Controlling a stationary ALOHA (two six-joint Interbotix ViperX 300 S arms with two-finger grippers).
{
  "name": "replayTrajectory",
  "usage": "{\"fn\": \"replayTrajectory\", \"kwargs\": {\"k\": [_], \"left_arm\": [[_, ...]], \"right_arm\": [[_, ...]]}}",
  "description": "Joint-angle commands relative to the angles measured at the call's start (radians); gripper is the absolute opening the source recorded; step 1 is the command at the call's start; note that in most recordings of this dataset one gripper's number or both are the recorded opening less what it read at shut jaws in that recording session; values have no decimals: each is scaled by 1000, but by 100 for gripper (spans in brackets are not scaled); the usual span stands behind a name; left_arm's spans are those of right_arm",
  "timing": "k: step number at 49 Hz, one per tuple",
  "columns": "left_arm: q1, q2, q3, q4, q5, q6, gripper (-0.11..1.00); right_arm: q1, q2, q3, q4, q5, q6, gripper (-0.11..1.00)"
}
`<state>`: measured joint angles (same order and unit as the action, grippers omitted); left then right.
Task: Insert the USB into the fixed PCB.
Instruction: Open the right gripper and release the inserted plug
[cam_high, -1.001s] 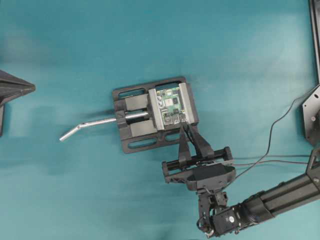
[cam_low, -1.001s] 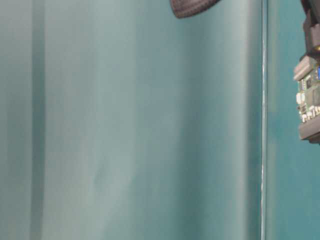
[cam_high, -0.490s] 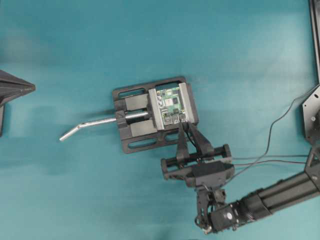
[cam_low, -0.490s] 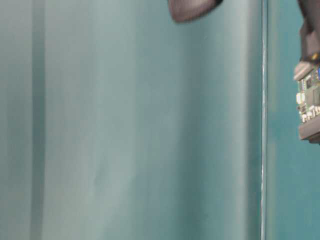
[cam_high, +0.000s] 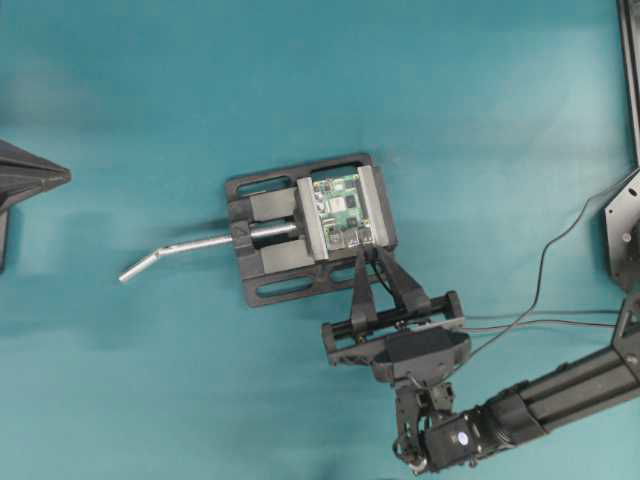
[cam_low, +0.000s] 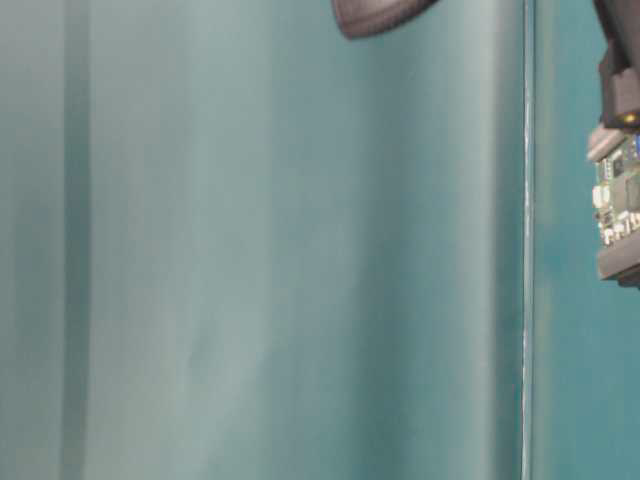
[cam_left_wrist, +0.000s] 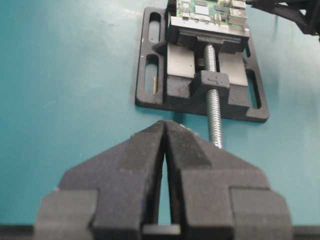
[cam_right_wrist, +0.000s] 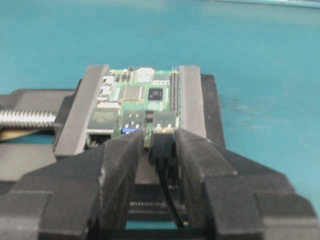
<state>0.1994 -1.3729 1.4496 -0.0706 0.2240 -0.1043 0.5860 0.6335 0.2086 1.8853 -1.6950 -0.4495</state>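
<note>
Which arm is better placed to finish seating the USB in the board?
The right. Its pincer already flanks the USB at the port edge of the fixed PCB. The left pincer sits shut, back beyond the vise screw.

Robotics lab; teal table (cam_high: 480, 110), black vise (cam_high: 270, 250).

we see the fixed pcb (cam_high: 340, 212) clamped in the vise (cam_high: 270, 240) mid-table, the usb (cam_right_wrist: 162, 145) at its near-edge port, between the right gripper (cam_right_wrist: 156, 150) fingers.
</note>
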Motion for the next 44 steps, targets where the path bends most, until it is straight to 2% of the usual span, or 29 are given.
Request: {"fn": "replayTrajectory", "kwargs": {"k": [1,32,36,44], "left_arm": [[3,9,-25,2,-5,-6,0],[3,9,-25,3,-5,-6,0],[3,8,-25,3,-5,-6,0],[3,8,-25,2,-5,-6,0]], "right_arm": [[18,-44,-14,0,-6,-3,38],[58,-51,-8,12,-3,-6,39],[58,-54,-5,12,-3,-6,42],[58,-58,2,21,-2,-8,56]]}}
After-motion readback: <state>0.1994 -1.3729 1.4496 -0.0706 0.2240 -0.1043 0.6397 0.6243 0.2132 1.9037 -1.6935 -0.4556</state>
